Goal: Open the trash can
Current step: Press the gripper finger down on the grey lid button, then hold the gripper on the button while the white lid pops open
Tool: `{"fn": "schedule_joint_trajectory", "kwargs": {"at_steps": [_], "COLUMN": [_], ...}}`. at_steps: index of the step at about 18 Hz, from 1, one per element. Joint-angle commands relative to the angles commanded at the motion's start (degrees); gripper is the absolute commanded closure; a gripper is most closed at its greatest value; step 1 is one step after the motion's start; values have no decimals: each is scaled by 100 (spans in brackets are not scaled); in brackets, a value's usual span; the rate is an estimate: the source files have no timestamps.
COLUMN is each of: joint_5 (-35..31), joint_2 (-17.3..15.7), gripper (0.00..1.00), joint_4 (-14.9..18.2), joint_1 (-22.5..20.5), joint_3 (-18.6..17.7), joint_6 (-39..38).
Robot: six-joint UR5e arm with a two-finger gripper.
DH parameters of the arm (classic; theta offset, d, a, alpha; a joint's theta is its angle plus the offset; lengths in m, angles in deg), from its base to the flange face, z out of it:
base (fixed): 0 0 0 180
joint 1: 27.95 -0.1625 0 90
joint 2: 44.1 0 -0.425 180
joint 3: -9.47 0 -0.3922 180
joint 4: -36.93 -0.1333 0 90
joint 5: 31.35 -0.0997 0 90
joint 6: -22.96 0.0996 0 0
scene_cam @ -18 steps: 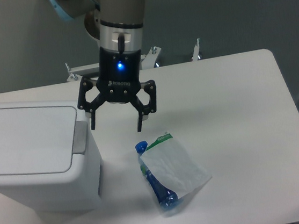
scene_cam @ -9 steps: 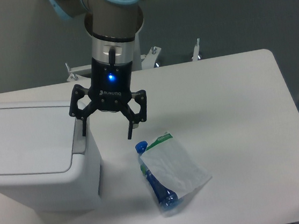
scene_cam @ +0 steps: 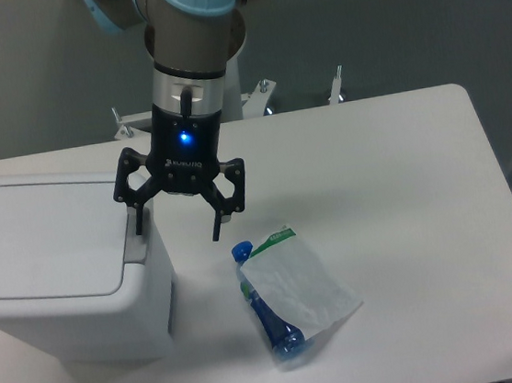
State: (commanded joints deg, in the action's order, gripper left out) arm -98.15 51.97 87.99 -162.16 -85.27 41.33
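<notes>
Gripper [scene_cam: 176, 226] hangs w/ jaws spread wide, holding nothing, one finger above the grey push tab [scene_cam: 135, 242] of the trash can [scene_cam: 61, 269] at tabletop's front-left corner; if misaligned it could miss the tab, leaving lid [scene_cam: 44, 236] shut.

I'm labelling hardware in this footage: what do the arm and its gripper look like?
The arm has grey tubular links with light blue joint caps and a silver wrist ring. The gripper is black, with a blue indicator light, faint white lettering on its body, and two thin linkage fingers. No loose cables show.
</notes>
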Motion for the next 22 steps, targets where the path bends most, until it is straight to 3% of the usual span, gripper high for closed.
{"fn": "schedule_joint_trajectory", "kwargs": {"at_steps": [22], "joint_5": [-9], "joint_2": [79], "gripper": [0], "joint_4": [-62], "joint_1": [0], "joint_3": [18], "joint_6": [53]}}
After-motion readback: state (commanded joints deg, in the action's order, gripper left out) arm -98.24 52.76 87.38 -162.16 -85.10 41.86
